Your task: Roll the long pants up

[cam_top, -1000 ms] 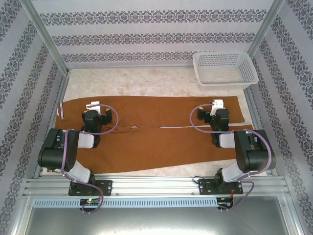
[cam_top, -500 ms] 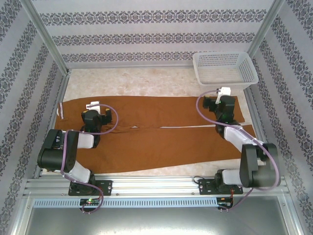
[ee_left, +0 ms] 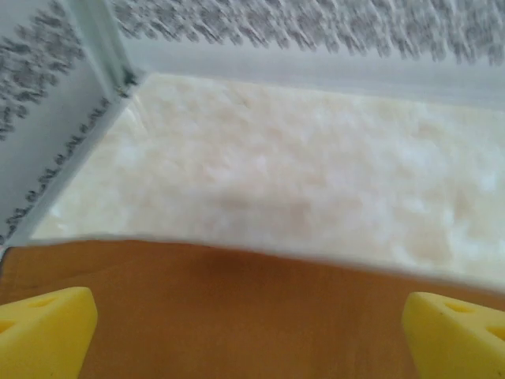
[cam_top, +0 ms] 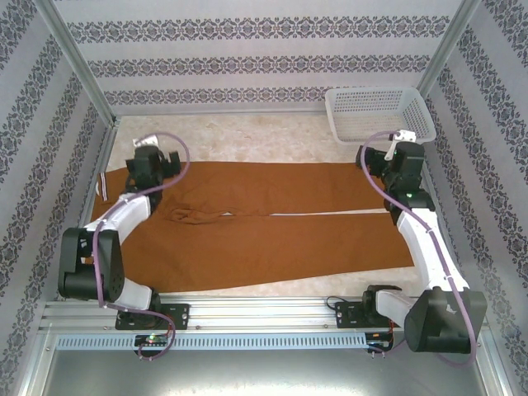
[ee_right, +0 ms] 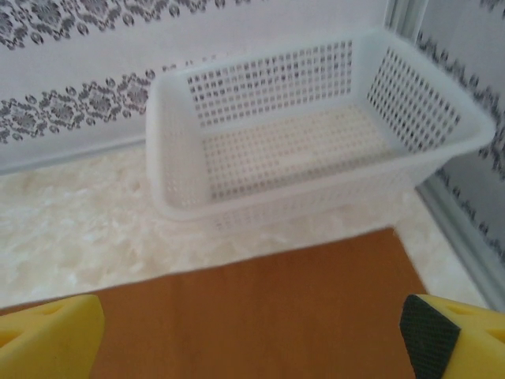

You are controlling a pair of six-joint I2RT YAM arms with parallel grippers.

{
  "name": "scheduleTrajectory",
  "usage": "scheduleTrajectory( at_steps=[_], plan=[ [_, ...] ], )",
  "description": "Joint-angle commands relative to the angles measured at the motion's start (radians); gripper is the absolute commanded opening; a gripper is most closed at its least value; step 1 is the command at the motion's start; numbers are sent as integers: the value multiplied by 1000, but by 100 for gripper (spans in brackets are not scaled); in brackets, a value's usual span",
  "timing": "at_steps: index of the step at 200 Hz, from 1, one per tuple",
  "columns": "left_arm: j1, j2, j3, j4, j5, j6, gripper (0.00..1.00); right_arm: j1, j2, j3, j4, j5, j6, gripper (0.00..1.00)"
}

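The long pants lie flat across the table, rust-brown, waist at the left and both legs running right, with a small pucker near the crotch. My left gripper hovers over the far left corner of the pants. In the left wrist view it is open, its yellow fingertips wide apart over the cloth, holding nothing. My right gripper hangs above the far right leg end. It is open too, with brown cloth below it.
A white plastic basket stands at the back right, just beyond the right gripper, and its rim is close ahead in the right wrist view. Cream marble tabletop lies beyond the pants. Metal frame posts and patterned walls enclose the sides.
Both arms have moved up and a little away, over the left and right ends of the pants. A small pucker near the crotch has come into fuller view.
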Motion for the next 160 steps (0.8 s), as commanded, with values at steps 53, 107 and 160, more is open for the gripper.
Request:
scheduleTrajectory(
  at_steps=[53,107,160],
  plan=[
    [240,-305,268,-1041,37,-520,87,-83,-17,7,-166,-57,145,97],
    [527,-493,-38,-1157,141,-760,100,-130,-24,-20,-208,-102,236,96],
    [648,-494,-181,-1167,77,-866,100,-164,-37,-19,-219,-147,263,97]
  ],
)
